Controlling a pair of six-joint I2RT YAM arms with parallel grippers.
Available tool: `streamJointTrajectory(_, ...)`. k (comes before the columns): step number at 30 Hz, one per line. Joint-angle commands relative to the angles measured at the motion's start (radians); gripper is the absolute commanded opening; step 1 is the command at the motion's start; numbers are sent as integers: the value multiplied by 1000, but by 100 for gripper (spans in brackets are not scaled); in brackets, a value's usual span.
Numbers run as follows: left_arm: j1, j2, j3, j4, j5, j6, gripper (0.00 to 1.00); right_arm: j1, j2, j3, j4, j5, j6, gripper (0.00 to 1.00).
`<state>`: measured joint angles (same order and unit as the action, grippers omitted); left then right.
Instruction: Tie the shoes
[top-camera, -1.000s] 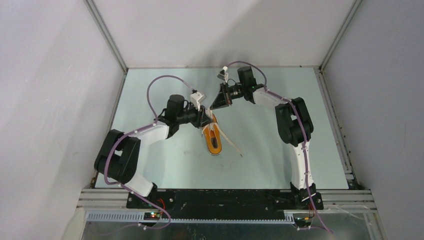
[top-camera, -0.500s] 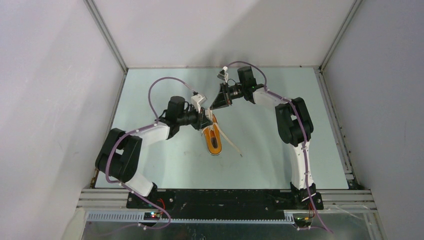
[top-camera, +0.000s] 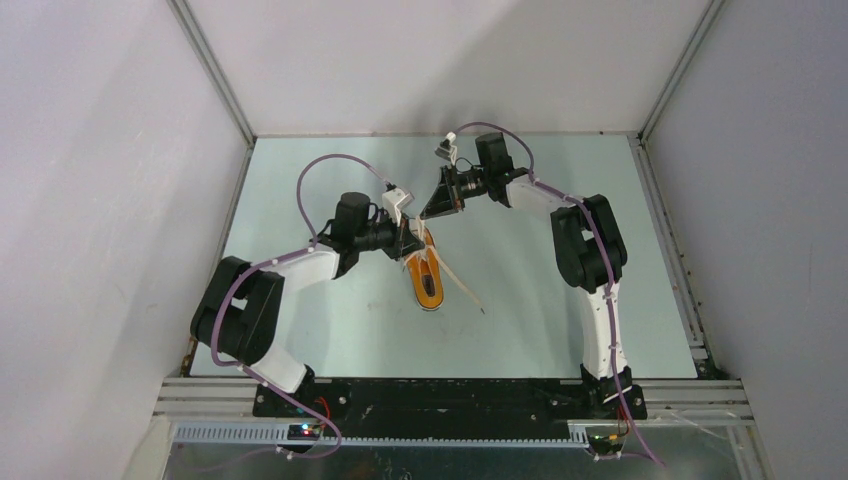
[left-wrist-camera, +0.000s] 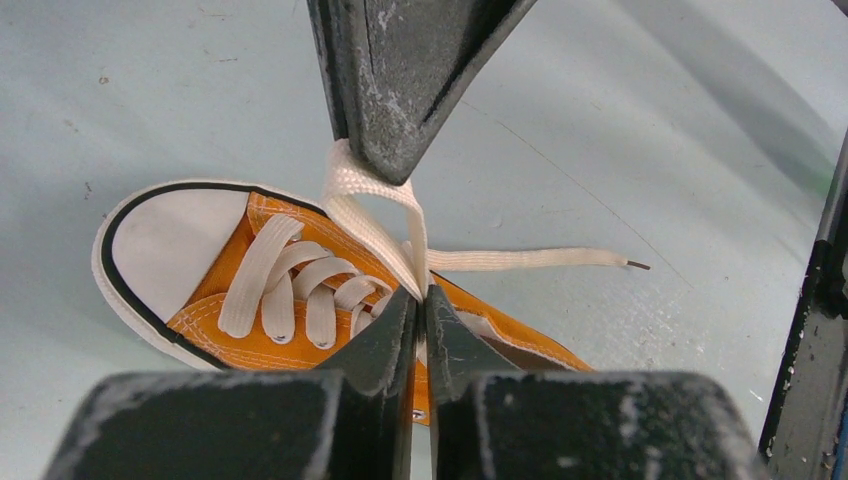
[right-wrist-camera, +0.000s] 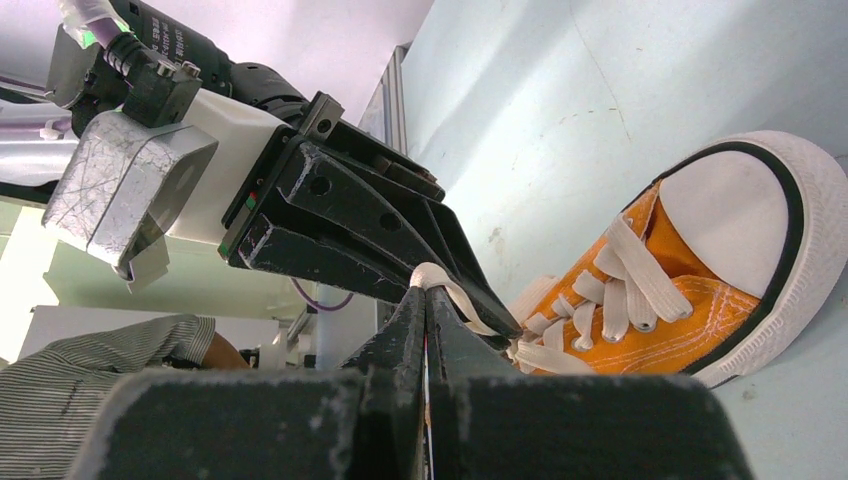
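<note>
The orange sneaker (top-camera: 428, 280) lies on its sole near the middle of the pale worktop (top-camera: 330, 330), with its white toe cap (left-wrist-camera: 180, 235) pointing away from the arm bases. Both arms meet over its far half. The left pincer (left-wrist-camera: 420, 298) is closed on the white lace (left-wrist-camera: 375, 215) close above the sneaker, tips nearly touching. The right pincer (right-wrist-camera: 427, 295) is clamped tight on the top of the same raised loop, which seems taut between them. A loose lace end (left-wrist-camera: 530, 258) trails across the worktop
</note>
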<state>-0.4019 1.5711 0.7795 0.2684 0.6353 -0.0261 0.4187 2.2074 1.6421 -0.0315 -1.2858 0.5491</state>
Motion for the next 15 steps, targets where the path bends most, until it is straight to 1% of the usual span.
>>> streamJointTrajectory(1,-4,0,-16,46,25,15,7,-6,-14,14,2,4,-7,0)
streamJointTrajectory(2,-3,2,-16,51,28,16,4,-6,-16,14,-4,7,-19,0)
streamJointTrajectory(5,-2,12,-16,61,43,16,1,-8,-19,15,-42,22,-45,0)
streamJointTrajectory(6,-1,14,-17,67,51,15,0,-10,-24,15,-59,26,-59,2)
streamJointTrajectory(8,3,24,-16,75,70,15,0,-20,-35,17,-104,47,-96,12)
streamJointTrajectory(9,4,27,-15,81,78,14,0,-30,-48,19,-129,55,-137,21)
streamJointTrajectory(10,7,35,-14,82,92,13,0,-37,-57,20,-185,77,-167,24)
streamJointTrajectory(11,9,37,-12,87,100,12,0,-54,-79,21,-225,91,-239,30)
streamJointTrajectory(12,16,43,-11,91,117,11,0,-61,-93,20,-320,134,-289,33)
streamJointTrajectory(13,19,48,-9,97,128,6,0,-79,-122,18,-372,161,-390,37)
streamJointTrajectory(14,27,56,-8,100,147,3,0,-86,-139,9,-474,220,-448,39)
streamJointTrajectory(15,31,61,-4,105,162,1,0,-98,-170,2,-571,259,-564,40)
